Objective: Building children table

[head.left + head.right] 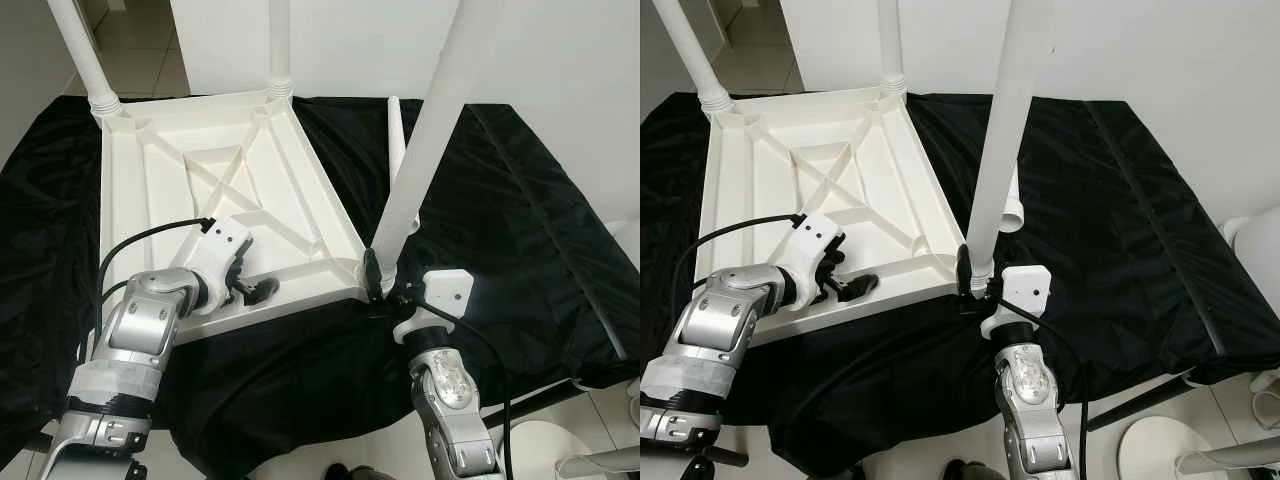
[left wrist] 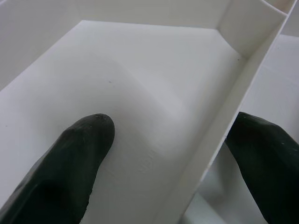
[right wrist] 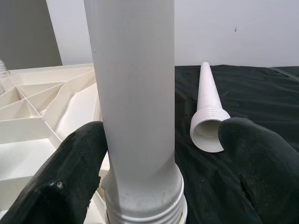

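Head views: upturned white tabletop (image 1: 210,190) on a black-draped bench (image 1: 520,210), two legs already standing at its far corners. Right gripper (image 1: 378,280) at the near right corner, steadying a third leg (image 1: 425,130) in its socket. Left gripper (image 1: 250,290) braced on the near edge.

Left wrist: fingers (image 2: 74,163) parted astride a rib, pinning the top.

Right wrist: fingers (image 3: 65,182) open around the leg's base, one touching; spare leg (image 3: 208,112) lying beside.

A black cloth (image 1: 520,200) covers the surface below a white wall (image 1: 560,50).
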Robot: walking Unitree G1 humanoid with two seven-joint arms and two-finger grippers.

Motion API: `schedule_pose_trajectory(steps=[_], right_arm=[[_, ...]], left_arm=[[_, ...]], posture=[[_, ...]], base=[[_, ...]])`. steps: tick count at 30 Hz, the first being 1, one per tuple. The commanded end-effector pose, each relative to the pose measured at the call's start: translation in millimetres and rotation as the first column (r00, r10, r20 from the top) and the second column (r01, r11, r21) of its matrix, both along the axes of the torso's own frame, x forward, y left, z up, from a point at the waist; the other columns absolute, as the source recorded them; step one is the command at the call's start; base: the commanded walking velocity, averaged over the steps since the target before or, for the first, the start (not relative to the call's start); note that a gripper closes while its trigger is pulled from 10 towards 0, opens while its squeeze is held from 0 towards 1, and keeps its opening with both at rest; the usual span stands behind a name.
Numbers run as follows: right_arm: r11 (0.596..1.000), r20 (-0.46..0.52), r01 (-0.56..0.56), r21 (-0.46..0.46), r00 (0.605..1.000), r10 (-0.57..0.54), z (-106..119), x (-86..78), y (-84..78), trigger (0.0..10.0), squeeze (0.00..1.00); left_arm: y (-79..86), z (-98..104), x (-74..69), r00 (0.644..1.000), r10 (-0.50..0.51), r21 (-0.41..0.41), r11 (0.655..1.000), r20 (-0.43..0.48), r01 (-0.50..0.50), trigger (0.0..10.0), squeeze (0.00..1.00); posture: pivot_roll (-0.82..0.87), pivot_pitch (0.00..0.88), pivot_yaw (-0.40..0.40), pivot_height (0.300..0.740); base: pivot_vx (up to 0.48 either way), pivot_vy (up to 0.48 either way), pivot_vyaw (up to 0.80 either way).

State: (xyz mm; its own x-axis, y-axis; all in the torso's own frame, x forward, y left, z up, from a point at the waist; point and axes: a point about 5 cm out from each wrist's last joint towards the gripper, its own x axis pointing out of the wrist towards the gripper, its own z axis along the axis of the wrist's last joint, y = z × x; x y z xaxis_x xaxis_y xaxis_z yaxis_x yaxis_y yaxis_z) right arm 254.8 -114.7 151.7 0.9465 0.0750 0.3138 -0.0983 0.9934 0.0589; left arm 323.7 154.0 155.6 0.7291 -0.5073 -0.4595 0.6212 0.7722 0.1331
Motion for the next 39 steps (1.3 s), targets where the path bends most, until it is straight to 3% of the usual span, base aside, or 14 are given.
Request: schedule_pose_trajectory(steps=[1, 4, 5, 7, 8, 9, 33, 39], right_arm=[[0.999, -0.015, 0.047, 0.008, 0.999, -0.047, -3.6, 1.1, -7.3, 10.0, 0.0], [0.999, -0.015, 0.047, 0.008, 0.999, -0.047, -3.9, 1.3, -7.0, 10.0, 0.0], [0.999, -0.016, 0.047, 0.008, 0.999, -0.047, -4.2, 1.2, -6.8, 10.0, 0.0], [0.999, -0.017, 0.047, 0.008, 0.999, -0.047, -4.6, 1.2, -6.6, 10.0, 0.0], [0.999, -0.017, 0.045, 0.006, 0.999, -0.045, -4.7, 1.5, -6.6, 10.0, 0.0], [0.999, -0.016, 0.043, 0.005, 0.999, -0.043, -4.5, 2.0, -6.7, 10.0, 0.0], [0.999, -0.017, 0.034, -0.007, 0.999, -0.034, -7.1, 4.2, -7.7, 10.0, 0.0], [0.999, -0.019, 0.033, -0.009, 0.999, -0.033, -7.8, 2.8, -7.5, 10.0, 0.0]], left_arm=[[23.1, -7.1, 5.6, 0.953, 0.295, 0.103, 0.948, 0.063, -0.3, 10.0, 0.0], [23.3, -7.1, 5.8, 0.952, 0.302, 0.091, 0.948, 0.055, -0.306, 10.0, 0.0], [25.1, -8.2, 5.7, 0.95, 0.308, 0.103, 0.945, 0.051, -0.312, 4.3, 0.0], [27.3, -9.6, 5.6, 0.948, 0.313, 0.12, 0.941, 0.047, -0.317, 4.3, 0.0], [28.6, -9.6, 5.9, 0.948, 0.313, 0.13, 0.94, 0.052, -0.317, 1.4, 0.0], [29.6, -9.4, 6.1, 0.948, 0.313, 0.134, 0.939, 0.055, -0.318, 0.0, 0.0], [42.7, -10.4, -3.2, 0.937, 0.344, 0.183, 0.919, 0.055, -0.348, 0.0, 0.0], [47.6, -8.1, -11.1, 0.93, 0.366, 0.209, 0.907, 0.041, -0.367, 0.0, 0.0]], posture=[[0.09, 0.154, -0.014, 0.74], [0.09, 0.154, -0.014, 0.74], [0.09, 0.148, -0.015, 0.74], [0.09, 0.148, -0.015, 0.74], [0.09, 0.14, -0.014, 0.74], [0.09, 0.14, -0.014, 0.74], [0.1, 0.129, -0.017, 0.74], [0.09, 0.132, -0.009, 0.74]], base=[[0.0, 0.0, 0.0], [0.0, 0.0, 0.0], [0.0, 0.0, 0.0], [0.0, 0.0, 0.0], [0.0, 0.0, 0.0], [0.0, 0.0, 0.0], [0.0, 0.0, 0.0], [0.0, 0.0, 0.0]])
